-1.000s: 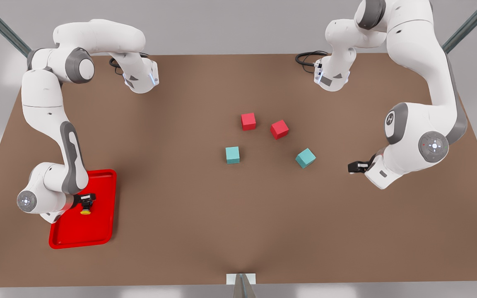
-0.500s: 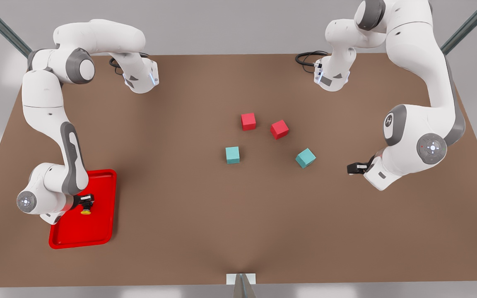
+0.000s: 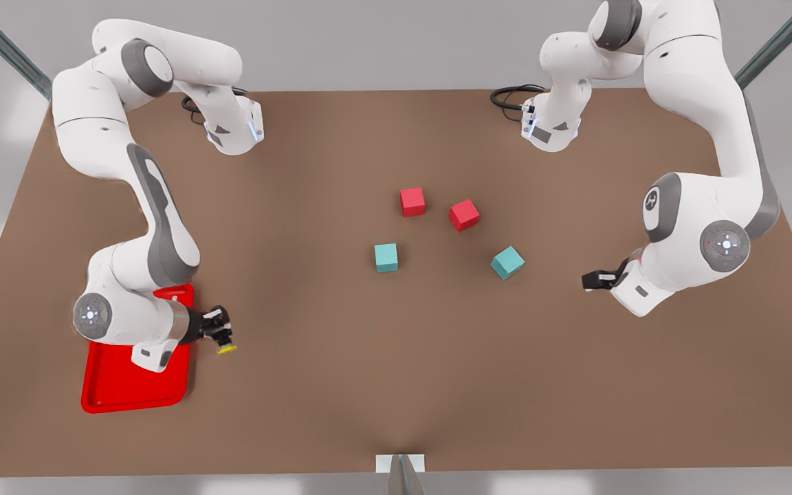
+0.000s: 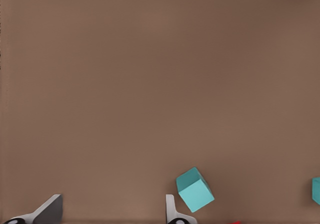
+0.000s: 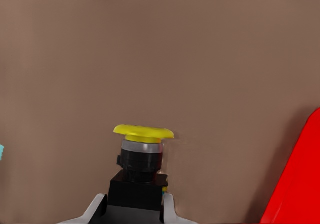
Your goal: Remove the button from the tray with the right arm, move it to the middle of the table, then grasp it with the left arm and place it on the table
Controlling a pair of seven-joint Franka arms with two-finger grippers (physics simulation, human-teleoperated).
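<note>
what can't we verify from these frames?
- Far corner of the tray: front view, covered by the right arm's wrist.
- Right gripper: front view, fingers too small to see how they sit on the button.
- Left gripper: left wrist view, fingers cut by the picture's edge; open beside a teal cube.

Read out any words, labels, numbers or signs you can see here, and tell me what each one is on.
No readable words or numbers anywhere.
A small round emblem on the left arm's grey joint cover: too small to make out.
The button, held in the right gripper, and the tray carry no text.
</note>
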